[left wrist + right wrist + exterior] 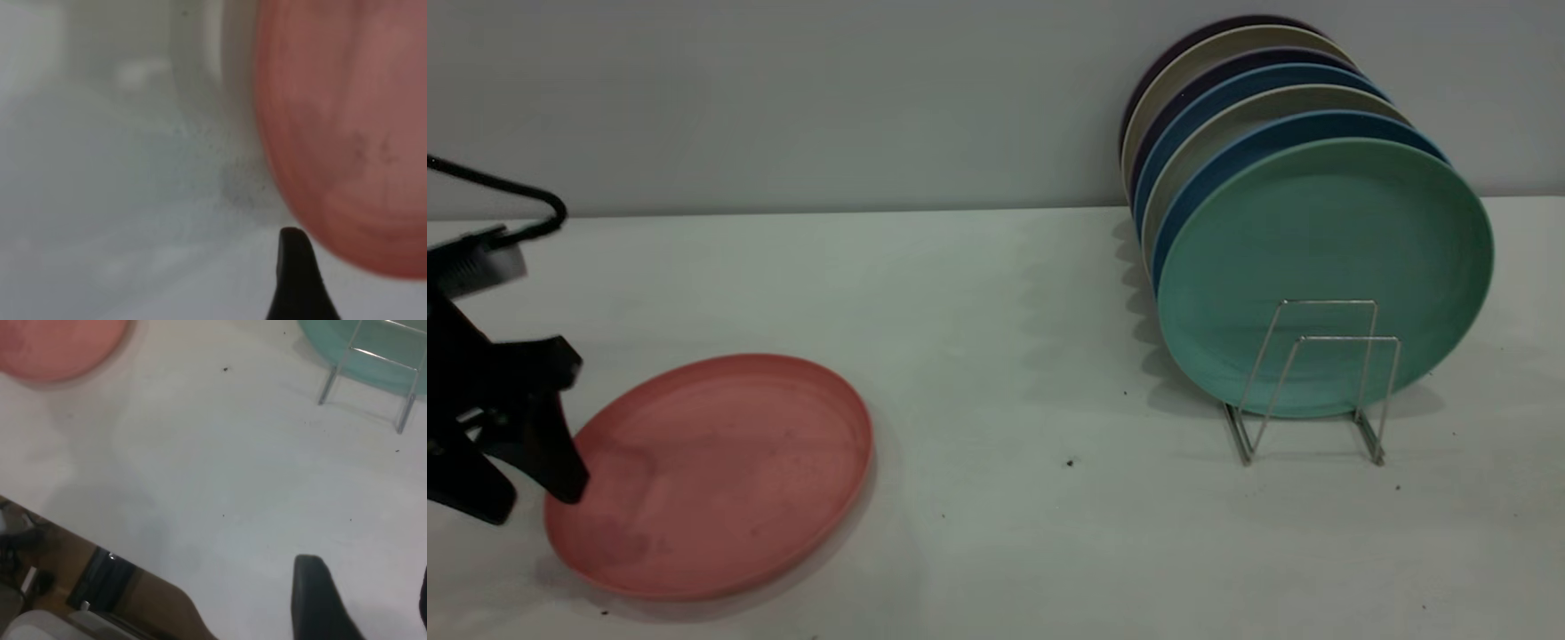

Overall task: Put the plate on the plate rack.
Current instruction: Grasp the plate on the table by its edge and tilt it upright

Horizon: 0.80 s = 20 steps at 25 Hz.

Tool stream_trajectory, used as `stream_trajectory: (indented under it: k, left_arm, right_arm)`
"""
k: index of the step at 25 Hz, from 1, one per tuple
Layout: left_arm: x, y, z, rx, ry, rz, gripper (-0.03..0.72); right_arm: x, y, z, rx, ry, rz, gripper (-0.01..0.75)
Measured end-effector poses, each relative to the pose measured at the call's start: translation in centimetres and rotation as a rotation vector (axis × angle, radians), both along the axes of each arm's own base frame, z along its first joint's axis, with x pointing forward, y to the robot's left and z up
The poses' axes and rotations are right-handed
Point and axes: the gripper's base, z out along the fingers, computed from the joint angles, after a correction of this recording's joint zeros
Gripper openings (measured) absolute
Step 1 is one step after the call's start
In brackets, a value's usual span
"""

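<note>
Exterior view: salmon-pink plate (716,476) flat on the white table (1005,356) at near left. Left gripper (516,493) at the far-left edge, black fingers spread, one finger tip (560,462) over the plate's left rim, other finger outside it near the table; not clamped. Plate rack (1316,382) well apart at right, thin silver wire loops, two front loops bare. Mint-green plate (1325,276) upright just behind those loops, row of blue and cream plates (1227,107) stacked on edge farther back toward the wall. Right arm out of shot here.

Left wrist view: pink plate (347,133) filling one side, blurred, one dark fingertip (297,280) just beside its rim, table (120,167) beyond.

Right wrist view: right gripper (370,607) hanging over bare table (233,467) at the near edge, two dark fingers apart, nothing between. Pink plate (60,347) and rack (373,373) with the green plate (333,333) both far off in opposite corners
</note>
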Motion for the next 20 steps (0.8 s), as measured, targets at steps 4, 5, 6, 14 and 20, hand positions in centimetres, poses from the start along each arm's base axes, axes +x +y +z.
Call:
stream_trajectory:
  k: [4, 5, 6, 14, 20]
  left_arm:
    - [0.1, 0.0, -1.8, -0.012, 0.022, 0.021, 0.497]
    - [0.0, 0.0, -2.1, -0.012, 0.03, 0.023, 0.497]
    - [0.0, 0.0, -2.5, -0.011, 0.038, 0.025, 0.497]
    - [0.3, 0.3, -3.7, 0.012, 0.016, 0.077, 0.488]
    - [0.4, 0.3, -4.4, 0.012, 0.018, 0.114, 0.413]
  right_arm:
    - [0.0, 0.0, 0.0, -0.002, -0.001, 0.002, 0.389]
    - [0.0, 0.0, 0.0, -0.002, -0.001, 0.003, 0.389]
    - [0.0, 0.0, 0.0, -0.002, -0.001, 0.003, 0.389]
    - [0.1, 0.0, 0.1, -0.004, -0.015, -0.004, 0.389]
    - [0.2, -0.1, 0.1, -0.005, -0.022, -0.007, 0.389]
